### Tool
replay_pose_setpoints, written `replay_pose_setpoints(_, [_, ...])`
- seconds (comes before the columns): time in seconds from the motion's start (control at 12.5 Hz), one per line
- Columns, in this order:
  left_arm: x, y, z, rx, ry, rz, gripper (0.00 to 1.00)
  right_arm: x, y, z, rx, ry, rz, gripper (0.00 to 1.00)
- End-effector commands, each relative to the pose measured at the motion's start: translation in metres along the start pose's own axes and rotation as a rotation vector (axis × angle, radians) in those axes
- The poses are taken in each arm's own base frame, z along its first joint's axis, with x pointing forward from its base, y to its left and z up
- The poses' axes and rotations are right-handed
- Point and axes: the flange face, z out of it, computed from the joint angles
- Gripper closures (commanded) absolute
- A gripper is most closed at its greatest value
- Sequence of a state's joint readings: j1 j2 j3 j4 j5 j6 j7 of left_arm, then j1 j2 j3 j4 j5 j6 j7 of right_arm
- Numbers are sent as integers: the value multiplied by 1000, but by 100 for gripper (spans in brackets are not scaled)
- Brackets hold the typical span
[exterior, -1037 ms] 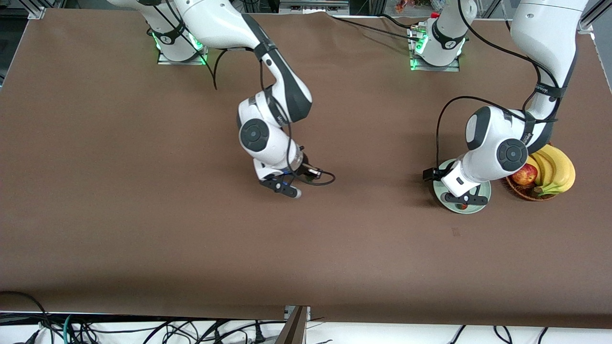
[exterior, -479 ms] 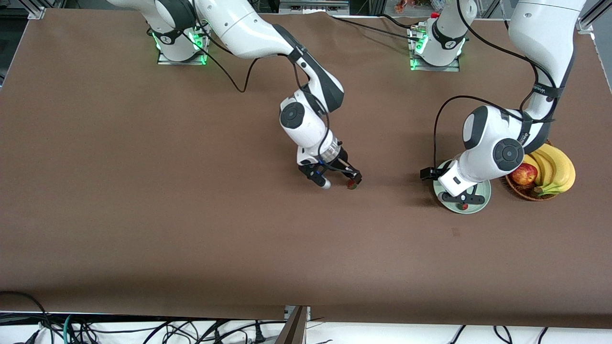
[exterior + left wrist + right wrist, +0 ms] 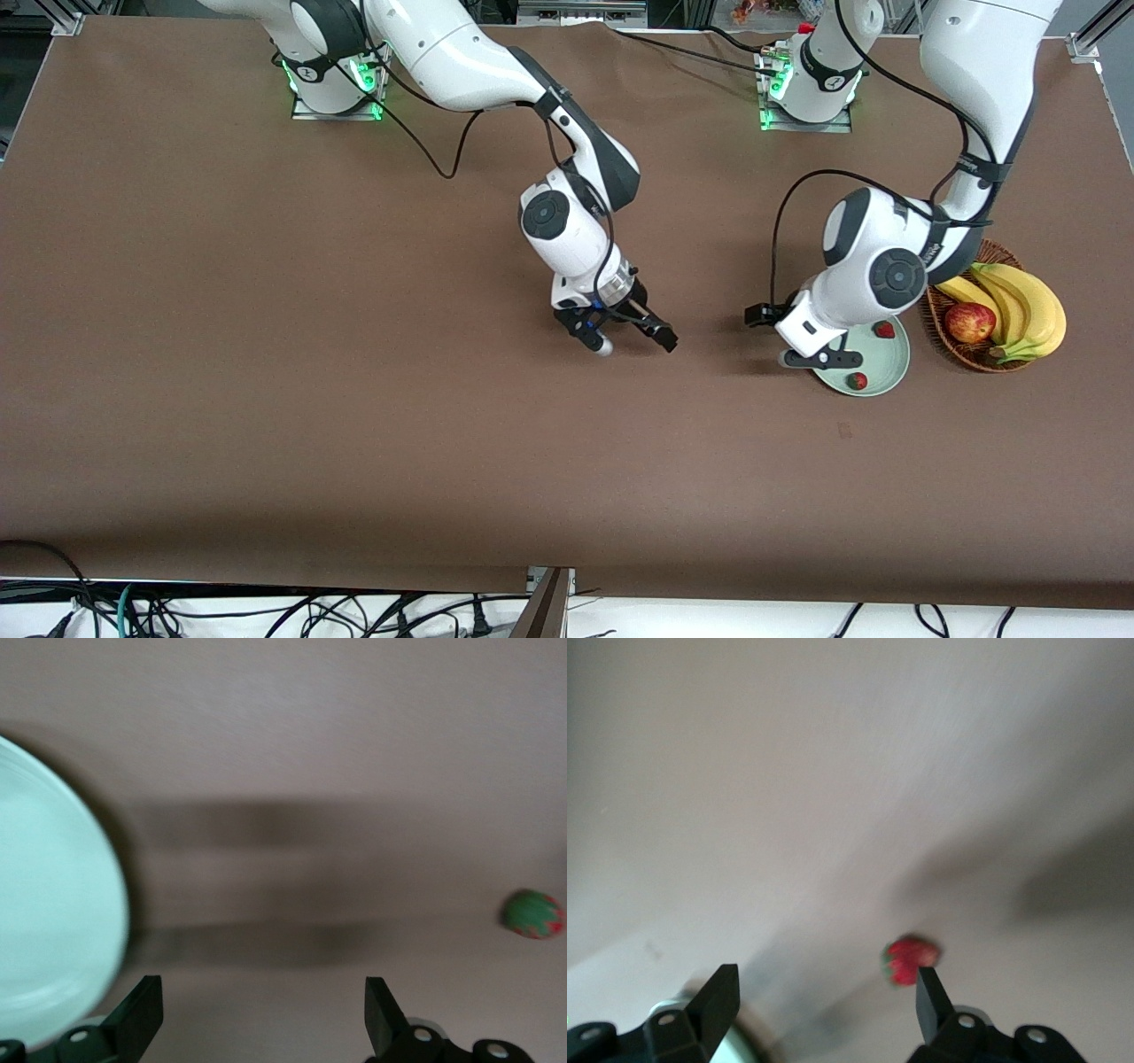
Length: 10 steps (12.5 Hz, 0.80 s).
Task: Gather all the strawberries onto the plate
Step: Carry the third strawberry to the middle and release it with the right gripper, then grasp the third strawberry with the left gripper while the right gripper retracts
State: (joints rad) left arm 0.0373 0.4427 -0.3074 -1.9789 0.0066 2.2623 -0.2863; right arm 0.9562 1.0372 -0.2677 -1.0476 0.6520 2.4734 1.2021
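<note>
Hovering over the plate's (image 3: 890, 365) rim on the side toward the right arm's end, the left gripper (image 3: 819, 359) is hanging spread and empty in the front view, first strawberry (image 3: 884, 330) and second strawberry (image 3: 857, 381) are lying in the plate, and the right gripper (image 3: 633, 338) is hanging released over the table (image 3: 354, 399) mid-span. Left wrist view is showing the plate (image 3: 53, 904) edge and a third strawberry (image 3: 534, 913) lying on the table, well apart. Right wrist view is showing the right gripper (image 3: 824, 985) gaping, third strawberry (image 3: 911, 958) sitting just beside one fingertip (image 3: 928, 992), unclamped.

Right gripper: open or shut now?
Open. The right gripper has its fingers spread wide, nothing between them; a strawberry sits beside one fingertip.
</note>
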Motion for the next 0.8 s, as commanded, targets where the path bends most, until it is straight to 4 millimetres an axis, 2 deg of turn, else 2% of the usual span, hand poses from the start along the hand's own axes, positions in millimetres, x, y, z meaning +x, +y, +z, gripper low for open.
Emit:
replay_pose_setpoints(0.0, [-7,33,0,-9,4,-47,0,31,-7,-39,-113,-32,-113,11])
replay_pose_setpoints(0.16, [-14,64,0,-14,35,-59,0,68,-8,-73,-186,-72,-209,10])
replay_pose_setpoints(0.4, [-17,124,1,-42,116,-17,0,106,-1,-131,-307,-101,-343,7])
replay_pose_setpoints(0.48, [-18,143,6,-38,123,-22,0,116,5,-156,-347,-114,-379,2])
replay_pose_setpoints(0.56, [-21,163,13,-25,131,-18,0,125,9,-188,-370,-114,-431,2])
replay_pose_setpoints(0.72, [-29,187,35,20,153,14,0,137,23,-242,-407,-120,-525,1])
